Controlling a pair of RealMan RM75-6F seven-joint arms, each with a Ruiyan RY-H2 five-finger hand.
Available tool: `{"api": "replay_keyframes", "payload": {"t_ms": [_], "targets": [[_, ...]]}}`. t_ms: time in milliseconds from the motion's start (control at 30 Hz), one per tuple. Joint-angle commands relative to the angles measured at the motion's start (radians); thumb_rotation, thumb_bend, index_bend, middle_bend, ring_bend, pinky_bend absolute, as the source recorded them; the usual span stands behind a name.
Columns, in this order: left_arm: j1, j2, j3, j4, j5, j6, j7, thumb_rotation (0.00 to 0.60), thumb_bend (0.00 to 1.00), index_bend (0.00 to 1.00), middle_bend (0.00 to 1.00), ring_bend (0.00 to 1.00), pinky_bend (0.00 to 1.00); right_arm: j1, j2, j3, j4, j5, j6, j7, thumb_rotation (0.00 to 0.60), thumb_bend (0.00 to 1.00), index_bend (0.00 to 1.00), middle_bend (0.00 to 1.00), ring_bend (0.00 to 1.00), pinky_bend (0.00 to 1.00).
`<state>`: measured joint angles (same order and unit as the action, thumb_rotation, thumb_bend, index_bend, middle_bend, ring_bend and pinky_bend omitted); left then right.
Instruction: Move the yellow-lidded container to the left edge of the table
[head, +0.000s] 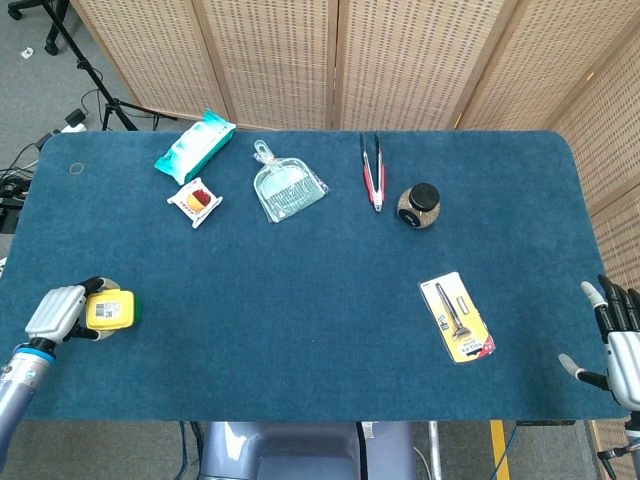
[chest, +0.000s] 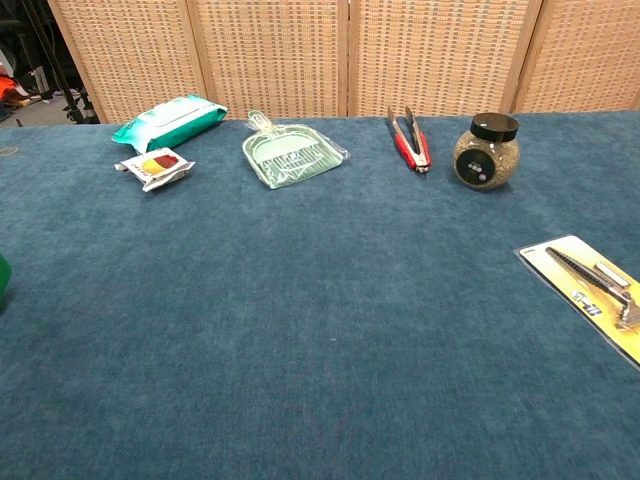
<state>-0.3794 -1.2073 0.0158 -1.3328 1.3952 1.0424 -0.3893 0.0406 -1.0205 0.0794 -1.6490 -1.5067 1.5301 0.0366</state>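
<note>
- container (head: 111, 309): small boxy tub, yellow lid with a white printed label, green body showing at the right side. sits near the table's left edge, front-left area; in the chest view only a green sliver shows at the left border (chest: 3, 280).
- left hand (head: 62, 313): silver shell, dark fingers curled around the container's far side, thumb at its near edge. it grips the container. seen in the head view only.
- right hand (head: 617, 338): off the table's front-right corner, fingers straight and spread apart, thumb out to the side, holding nothing.
- table (head: 300, 300): rounded corners, covered in blue short-pile carpet-like fabric.
- wipes pack (head: 195, 145): soft teal-and-white pouch, back left, lying flat and angled.
- snack packet (head: 195, 199): small white wrapper with a red and yellow picture, just in front of the wipes pack.
- dustpan (head: 286, 186): pale translucent green plastic, ribbed, flared shape with short handle pointing back, in a clear bag.
- tongs (head: 373, 170): long, slim, metal arms with red grips, lying flat right of the dustpan.
- jar (head: 418, 206): round glass, black screw lid, speckled grainy fill, lying just right of the tongs' near tip.
- carded tool (head: 457, 316): flat yellow blister card with a metal tool, lying diagonally, front right.
- screen (head: 340, 50): woven cane panels behind the table.
</note>
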Motion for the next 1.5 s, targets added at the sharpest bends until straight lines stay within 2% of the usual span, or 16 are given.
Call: {"api": "replay_keyframes", "payload": {"t_ms": [33,133,267,367,433,567,633,667,700,767,800,900,1067,1167,1333,1500], "targets": [[-0.034,0.152,0.028,-0.129,0.073,-0.05,-0.105,0.6,0.35,0.56,0.38,0.42,0.42,0.0,-0.001,0.0,0.0,0.0,-0.001,-0.002,0.6,0.0,0.05,0.0,0.0,0.0],[-0.081,0.249,0.036,-0.199,0.085,-0.138,-0.183,0.6,0.35,0.56,0.38,0.42,0.42,0.0,-0.002,-0.001,0.0,-0.001,-0.001,-0.005,0.6,0.0,0.05,0.0,0.0,0.0],[-0.245,0.386,0.047,-0.258,0.068,-0.461,-0.251,0.6,0.39,0.56,0.38,0.42,0.42,0.002,-0.005,-0.003,0.0,-0.003,-0.003,-0.013,0.6,0.0,0.05,0.0,0.0,0.0],[-0.33,0.398,0.05,-0.253,0.033,-0.642,-0.244,0.6,0.41,0.56,0.38,0.42,0.42,0.002,-0.007,-0.002,0.0,0.0,-0.004,-0.016,0.6,0.0,0.05,0.0,0.0,0.0],[-0.4,0.391,0.056,-0.25,-0.003,-0.812,-0.259,0.6,0.42,0.56,0.38,0.42,0.42,0.003,-0.007,-0.001,0.0,0.003,-0.007,-0.016,0.6,0.0,0.05,0.0,0.0,0.0],[-0.457,0.365,0.051,-0.215,-0.047,-0.945,-0.254,0.6,0.42,0.56,0.38,0.42,0.42,0.004,-0.007,0.0,0.0,0.005,-0.01,-0.015,0.6,0.0,0.05,0.0,0.0,0.0],[-0.454,0.341,0.051,-0.189,-0.067,-0.945,-0.248,0.6,0.39,0.55,0.3,0.37,0.41,0.005,-0.006,0.0,0.0,0.006,-0.012,-0.014,0.6,0.0,0.05,0.0,0.0,0.0],[-0.45,0.329,0.052,-0.176,-0.079,-0.936,-0.24,0.6,0.36,0.46,0.19,0.24,0.32,0.005,-0.006,0.0,0.0,0.006,-0.013,-0.014,0.6,0.0,0.05,0.0,0.0,0.0],[-0.447,0.321,0.054,-0.168,-0.086,-0.926,-0.232,0.6,0.31,0.3,0.08,0.12,0.19,0.006,-0.006,-0.001,0.0,0.006,-0.013,-0.014,0.6,0.0,0.05,0.0,0.0,0.0],[-0.424,0.298,0.053,-0.143,-0.101,-0.85,-0.203,0.6,0.26,0.05,0.0,0.0,0.01,0.006,-0.007,-0.001,0.0,0.006,-0.014,-0.016,0.6,0.0,0.05,0.0,0.0,0.0],[-0.398,0.282,0.047,-0.127,-0.117,-0.769,-0.178,0.6,0.23,0.0,0.0,0.0,0.0,0.006,-0.007,-0.001,0.0,0.006,-0.014,-0.017,0.6,0.0,0.05,0.0,0.0,0.0],[-0.326,0.248,0.023,-0.128,-0.17,-0.57,-0.118,0.6,0.21,0.0,0.0,0.0,0.0,0.006,-0.008,-0.001,0.0,0.006,-0.013,-0.02,0.6,0.0,0.05,0.0,0.0,0.0],[-0.273,0.236,0.003,-0.157,-0.214,-0.413,-0.009,0.6,0.21,0.0,0.0,0.0,0.0,0.007,-0.009,-0.003,-0.001,0.004,-0.016,-0.022,0.6,0.0,0.05,0.0,0.0,0.0],[-0.249,0.225,-0.016,-0.167,-0.213,-0.351,-0.001,0.6,0.21,0.0,0.0,0.0,0.0,0.006,-0.009,-0.004,-0.001,0.002,-0.014,-0.023,0.6,0.0,0.05,0.0,0.0,0.0],[-0.176,0.267,0.005,-0.173,-0.046,-0.25,-0.125,0.6,0.2,0.0,0.0,0.0,0.0,0.006,-0.006,-0.003,-0.003,0.004,-0.014,-0.017,0.6,0.0,0.05,0.0,0.0,0.0],[-0.122,0.255,0.058,-0.097,0.076,-0.177,-0.168,0.6,0.19,0.0,0.0,0.0,0.0,0.006,-0.006,-0.004,-0.003,0.002,-0.015,-0.017,0.6,0.0,0.05,0.0,0.0,0.0]]}}
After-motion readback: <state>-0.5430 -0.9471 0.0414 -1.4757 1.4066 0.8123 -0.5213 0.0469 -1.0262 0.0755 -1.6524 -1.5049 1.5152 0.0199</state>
